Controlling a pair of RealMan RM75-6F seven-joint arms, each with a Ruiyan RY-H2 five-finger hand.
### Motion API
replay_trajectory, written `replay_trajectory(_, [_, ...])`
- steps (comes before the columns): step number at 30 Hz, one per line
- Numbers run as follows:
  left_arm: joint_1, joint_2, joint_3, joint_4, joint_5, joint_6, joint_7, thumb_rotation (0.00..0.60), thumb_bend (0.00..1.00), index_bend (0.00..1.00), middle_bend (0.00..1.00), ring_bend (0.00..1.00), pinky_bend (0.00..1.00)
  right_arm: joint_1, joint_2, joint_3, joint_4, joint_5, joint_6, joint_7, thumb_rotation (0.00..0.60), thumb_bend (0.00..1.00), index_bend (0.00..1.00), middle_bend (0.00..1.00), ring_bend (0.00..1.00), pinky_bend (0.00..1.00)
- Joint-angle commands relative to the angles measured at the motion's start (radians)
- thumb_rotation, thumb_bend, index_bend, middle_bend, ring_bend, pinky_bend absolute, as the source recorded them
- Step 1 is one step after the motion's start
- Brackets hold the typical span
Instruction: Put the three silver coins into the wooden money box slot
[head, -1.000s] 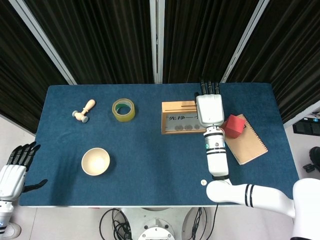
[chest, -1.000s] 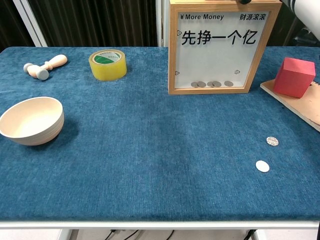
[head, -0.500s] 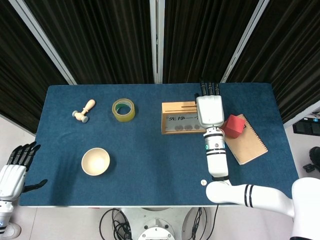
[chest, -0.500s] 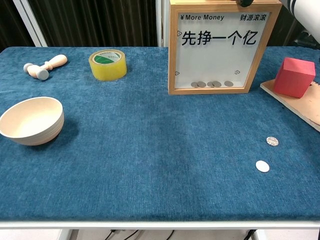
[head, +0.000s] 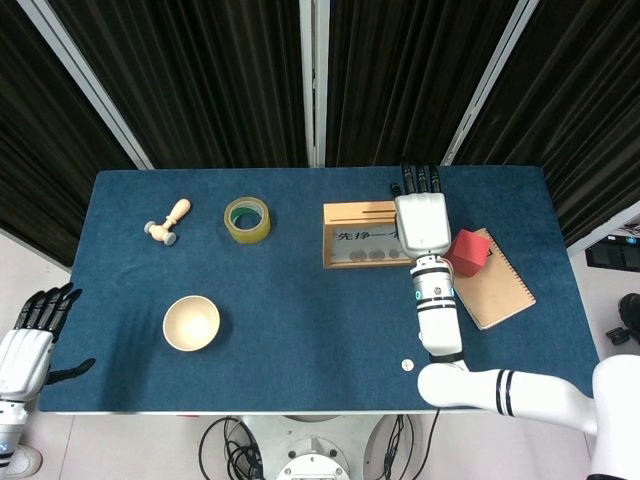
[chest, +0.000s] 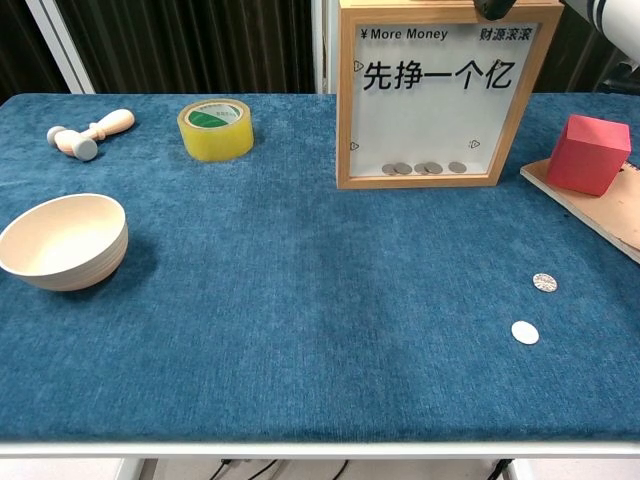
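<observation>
The wooden money box stands upright at the back of the table, with several coins lying behind its clear front. From above, its top edge with the slot is visible. My right hand hovers over the box's right end, back of the hand up and dark fingers reaching past it. What lies under the palm is hidden. Only a dark fingertip shows in the chest view. Two silver coins lie on the cloth at front right; the head view shows one coin. My left hand hangs off the table's left edge, fingers spread, holding nothing.
A red cube sits on a brown notebook right of the box. A yellow tape roll, a small wooden stamp and a wooden bowl occupy the left half of the blue table.
My right hand and forearm have drifted slightly to the right over the box. The coins, the box and my left hand stay where they were.
</observation>
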Motion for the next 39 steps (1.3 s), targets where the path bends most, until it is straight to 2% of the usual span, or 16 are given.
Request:
replay_trajectory(1, [0.0, -0.001, 0.0, 0.0, -0.001, -0.001, 0.001, 0.6, 0.0, 0.01, 0.0, 0.0, 0.0, -0.001, 0.004, -0.004, -0.003, -0.005, 0.0, 0.009, 0.6, 0.44, 0.0, 0.0, 0.0, 0.0])
replay_trajectory(8, [0.001, 0.002, 0.0, -0.007, 0.0, 0.0, 0.009, 0.6, 0.0, 0.01, 0.0, 0.0, 0.0, -0.027, 0.036, -0.016, -0.042, -0.054, 0.015, 0.07, 0.6, 0.43, 0.0, 0.0, 0.0, 0.0])
replay_trajectory(12, [0.001, 0.004, 0.001, -0.013, 0.0, -0.001, 0.016, 0.6, 0.0, 0.01, 0.0, 0.0, 0.0, -0.078, 0.091, -0.043, -0.124, -0.146, 0.049, 0.141, 0.6, 0.43, 0.0, 0.0, 0.0, 0.0])
replay_trajectory(15, [0.0, 0.004, 0.001, -0.018, -0.002, -0.005, 0.021, 0.6, 0.0, 0.01, 0.0, 0.0, 0.0, -0.142, 0.144, -0.103, -0.184, -0.3, 0.096, 0.227, 0.6, 0.43, 0.0, 0.0, 0.0, 0.0])
replay_trajectory(18, [-0.002, 0.004, -0.001, -0.023, -0.005, -0.009, 0.023, 0.6, 0.0, 0.01, 0.0, 0.0, 0.0, -0.227, 0.185, -0.22, -0.176, -0.542, 0.168, 0.347, 0.6, 0.43, 0.0, 0.0, 0.0, 0.0])
replay_trajectory(21, [-0.005, 0.006, 0.001, -0.03, -0.004, -0.015, 0.033, 0.6, 0.0, 0.01, 0.0, 0.0, 0.0, -0.308, 0.211, -0.339, -0.128, -0.703, 0.212, 0.441, 0.6, 0.43, 0.02, 0.01, 0.0, 0.0])
replay_trajectory(23, [-0.006, 0.009, 0.003, -0.036, -0.003, -0.02, 0.041, 0.6, 0.0, 0.01, 0.0, 0.0, 0.0, -0.351, 0.22, -0.401, -0.082, -0.778, 0.231, 0.494, 0.6, 0.43, 0.07, 0.02, 0.0, 0.0])
replay_trajectory(26, [-0.005, 0.01, 0.004, -0.044, -0.005, -0.021, 0.048, 0.6, 0.0, 0.01, 0.0, 0.0, 0.0, -0.427, 0.196, -0.482, 0.072, -0.88, 0.285, 0.563, 0.6, 0.43, 0.12, 0.03, 0.0, 0.0])
replay_trajectory(30, [-0.002, 0.005, 0.009, -0.04, -0.015, -0.032, 0.049, 0.6, 0.0, 0.01, 0.0, 0.0, 0.0, -0.507, 0.15, -0.573, 0.258, -0.918, 0.255, 0.707, 0.6, 0.4, 0.12, 0.03, 0.0, 0.0])
replay_trajectory(35, [-0.003, -0.005, 0.013, -0.038, -0.014, -0.041, 0.057, 0.6, 0.0, 0.01, 0.0, 0.0, 0.0, -0.542, 0.094, -0.608, 0.436, -0.935, 0.182, 0.86, 0.6, 0.35, 0.12, 0.03, 0.0, 0.0])
replay_trajectory(39, [-0.001, -0.009, 0.017, -0.038, -0.012, -0.04, 0.061, 0.6, 0.0, 0.01, 0.0, 0.0, 0.0, -0.558, 0.06, -0.619, 0.496, -0.938, 0.114, 0.876, 0.6, 0.32, 0.17, 0.03, 0.0, 0.0])
